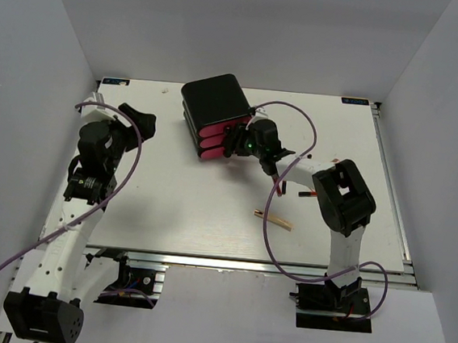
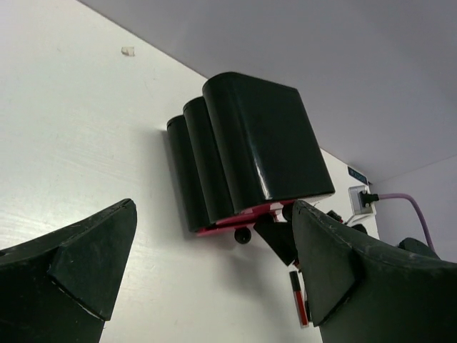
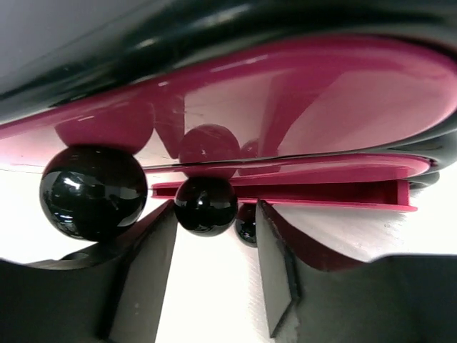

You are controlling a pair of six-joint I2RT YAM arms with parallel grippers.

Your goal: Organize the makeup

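Item 1: right pincer (image 3: 214, 236). The fingers (image 3: 139, 279) are apart and straddle a small black knob (image 3: 206, 206) on the front of the pink drawers (image 3: 300, 107). I cannot tell whether either pad touches the knob; nothing is clamped. I judge that it is set here to pull a drawer by its knob so that the makeup has somewhere to go.

Item 2: black box (image 1: 216, 97). It stands toward the far side of the counter (image 1: 169, 206), with three drawers stacked and their fronts facing the right arm. In the right wrist view one drawer edge juts slightly proud of the rest. I cannot see into it.

Item 3: left pincer (image 2: 214, 214). The fingers are wide apart and hold nothing. It hangs above the counter's far left part, well apart from the box and aimed at its back. I read this as waiting clear of the working arm.

Item 4: makeup left on the counter. A dark-red lip stick (image 2: 298, 299) lies flat just beside the right arm's wrist, near the drawer fronts. A gold-beige stick (image 1: 277, 220) lies flat nearer the arm bases, apart from the box. Both lie loose in the open, within the right arm's reach, and I judge them not yet stowed. I see other cosmetics outside the box: another dark-and-red stick and a small black one by the right arm.
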